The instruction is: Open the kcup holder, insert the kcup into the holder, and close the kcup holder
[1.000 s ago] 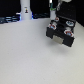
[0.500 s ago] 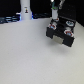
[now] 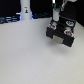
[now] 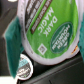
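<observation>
The kcup holder (image 3: pixel 61 34) is a black boxy unit at the exterior view's upper right, and its front has an open notch between two legs. My gripper (image 3: pixel 56 21) hangs just above the holder's back part. In the wrist view the kcup (image 4: pixel 47 32) fills most of the picture, its green lid facing the camera. A dark teal finger (image 4: pixel 10 44) presses against its side, so the gripper is shut on it. Below the kcup lies part of the black holder (image 4: pixel 47 75).
Pods with red-and-white lids (image 3: pixel 68 29) sit on the holder, and one small pod lid (image 4: pixel 23 63) shows beside the finger. A white bottle-like post (image 3: pixel 25 9) stands at the back of the white table (image 3: pixel 30 55).
</observation>
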